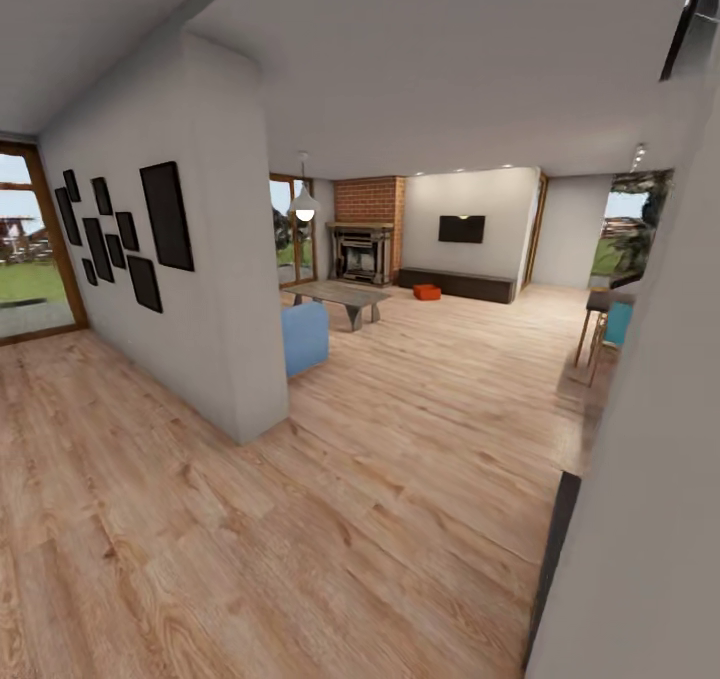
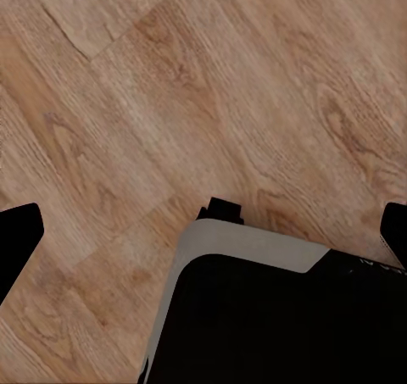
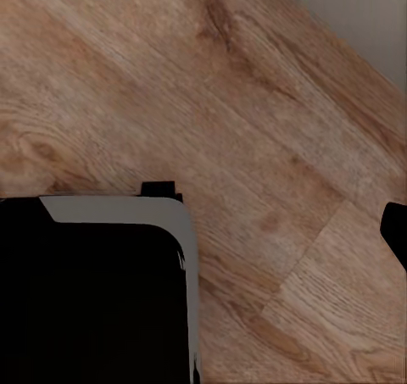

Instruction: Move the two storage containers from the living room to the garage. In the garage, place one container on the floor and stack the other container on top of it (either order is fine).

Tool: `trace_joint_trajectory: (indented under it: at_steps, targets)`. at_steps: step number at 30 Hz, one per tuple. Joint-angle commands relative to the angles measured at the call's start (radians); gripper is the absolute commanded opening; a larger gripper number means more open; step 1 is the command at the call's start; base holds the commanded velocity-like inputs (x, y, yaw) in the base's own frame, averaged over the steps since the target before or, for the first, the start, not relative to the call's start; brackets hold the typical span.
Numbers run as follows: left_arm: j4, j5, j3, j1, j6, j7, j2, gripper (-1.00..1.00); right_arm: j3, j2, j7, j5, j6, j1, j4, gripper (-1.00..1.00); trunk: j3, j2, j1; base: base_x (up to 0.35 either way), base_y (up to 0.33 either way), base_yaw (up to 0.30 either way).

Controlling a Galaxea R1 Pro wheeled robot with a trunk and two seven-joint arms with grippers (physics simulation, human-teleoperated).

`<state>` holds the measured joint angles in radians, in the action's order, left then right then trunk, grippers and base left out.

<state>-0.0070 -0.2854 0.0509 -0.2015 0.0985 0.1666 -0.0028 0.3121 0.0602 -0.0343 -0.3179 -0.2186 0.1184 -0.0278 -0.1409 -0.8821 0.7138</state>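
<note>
The left gripper points straight down above the robot's base, a black body with a pale grey rim. Its two dark fingers are spread wide, one out beyond the base's corner and the other over the base's edge, with nothing between them. The right gripper also points down beside the base. One of its fingers stands well clear of the base; the other cannot be made out against the black.

light: uneven, dim nearby, brighter at the far wall | pendant lamp lit | edges stretched | soft blur
</note>
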Motion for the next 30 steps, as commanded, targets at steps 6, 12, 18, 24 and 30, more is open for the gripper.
trace_joint_trajectory:
  at_steps: [6,12,18,24,30]
  targets:
    - [0.001,-0.008,0.006,-0.001,0.003,0.002,0.000,1.00,0.008,0.000,-0.001,-0.007,-0.005,0.001,-0.003,1.00,-0.001,-0.001,0.001,0.322,0.000,0.278]
    - [0.001,-0.008,0.006,-0.001,0.003,0.002,0.000,1.00,0.007,0.000,-0.003,-0.008,-0.005,0.001,-0.003,1.00,-0.001,-0.001,0.001,0.322,0.000,0.278]
    - [0.001,-0.008,0.006,-0.001,-0.001,0.002,0.001,1.00,0.006,0.000,-0.004,-0.009,-0.005,0.002,-0.003,1.00,-0.001,-0.001,0.001,0.322,0.000,0.274]
    - [0.001,-0.008,0.006,-0.001,-0.002,0.002,0.001,1.00,0.006,0.000,-0.001,-0.009,-0.005,0.002,-0.003,1.00,-0.001,-0.001,0.001,0.322,0.000,0.063]
    - [0.001,-0.008,0.006,-0.001,-0.003,0.002,0.001,1.00,0.007,0.001,-0.001,-0.009,-0.005,0.002,-0.003,1.00,-0.001,-0.001,0.001,0.322,0.000,0.004]
